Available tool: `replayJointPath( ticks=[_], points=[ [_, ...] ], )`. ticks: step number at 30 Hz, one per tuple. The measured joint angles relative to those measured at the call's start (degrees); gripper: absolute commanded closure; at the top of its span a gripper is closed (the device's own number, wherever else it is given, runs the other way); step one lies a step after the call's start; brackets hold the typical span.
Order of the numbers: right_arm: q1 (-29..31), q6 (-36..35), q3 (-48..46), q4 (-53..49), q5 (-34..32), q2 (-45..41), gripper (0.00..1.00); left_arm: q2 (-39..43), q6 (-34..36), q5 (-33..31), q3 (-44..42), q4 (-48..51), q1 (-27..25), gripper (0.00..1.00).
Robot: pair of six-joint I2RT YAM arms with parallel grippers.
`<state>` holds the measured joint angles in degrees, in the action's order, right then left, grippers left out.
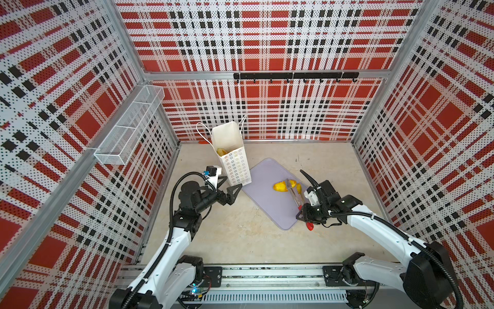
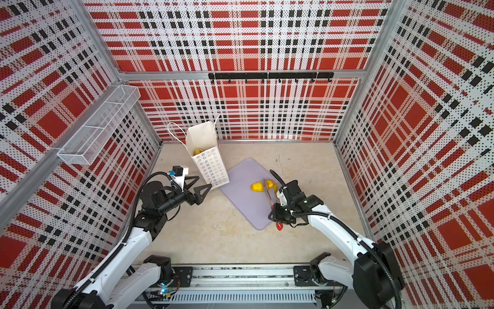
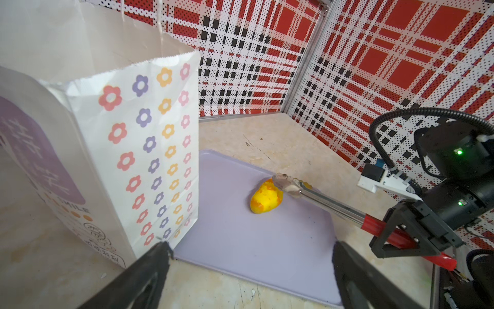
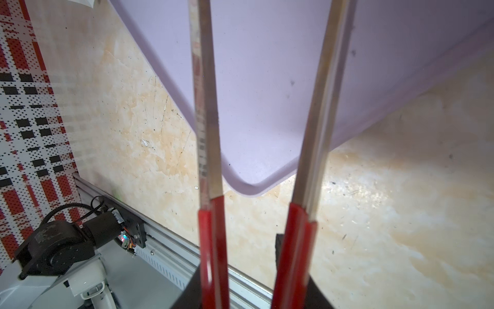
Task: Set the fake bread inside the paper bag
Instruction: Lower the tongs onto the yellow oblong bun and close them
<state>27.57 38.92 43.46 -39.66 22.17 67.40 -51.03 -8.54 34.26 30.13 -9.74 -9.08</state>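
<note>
Right fingers (image 3: pixel 406 251) grip tongs (image 3: pixel 328 206) — tips at bread (image 3: pixel 266 199).

Matt white paper on the paper bag (image 3: pixel 149 120), saw-toothed top edge, flat printed flowers on the narrow side. Glossy yellow plastic look on the fake bread (image 3: pixel 266 200), orange mottling. Bare metal arms on the tongs (image 3: pixel 323 202), dull sheen, smudged in the right wrist view; shiny red plastic handles. Smooth matt lilac tray (image 3: pixel 254 254), plastic by the look, a few dark specks. Beige stone-look tabletop (image 1: pixel 240 235), scratched and stained. Matt black, slightly grainy plastic on the left gripper (image 3: pixel 250 244). White coated wire mesh on the basket (image 1: pixel 128 128), far left. Perforated printed panels on the walls (image 1: pixel 267 40); bare aluminium frame (image 1: pixel 187 75).
</note>
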Motion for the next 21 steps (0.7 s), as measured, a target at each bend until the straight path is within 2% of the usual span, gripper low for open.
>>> replayJointPath(
  ticks=[14, 21],
  points=[
    [0.00, 3.41, -0.76, 9.70, 6.05, 7.98, 0.67, 0.00, 0.00, 0.31, 0.00, -0.02, 0.70, 0.03],
    [0.07, 1.49, 3.76, 9.75, 7.08, 13.97, 0.67, 0.02, 0.00, 0.31, 0.00, -0.02, 0.74, 0.03]
  ],
)
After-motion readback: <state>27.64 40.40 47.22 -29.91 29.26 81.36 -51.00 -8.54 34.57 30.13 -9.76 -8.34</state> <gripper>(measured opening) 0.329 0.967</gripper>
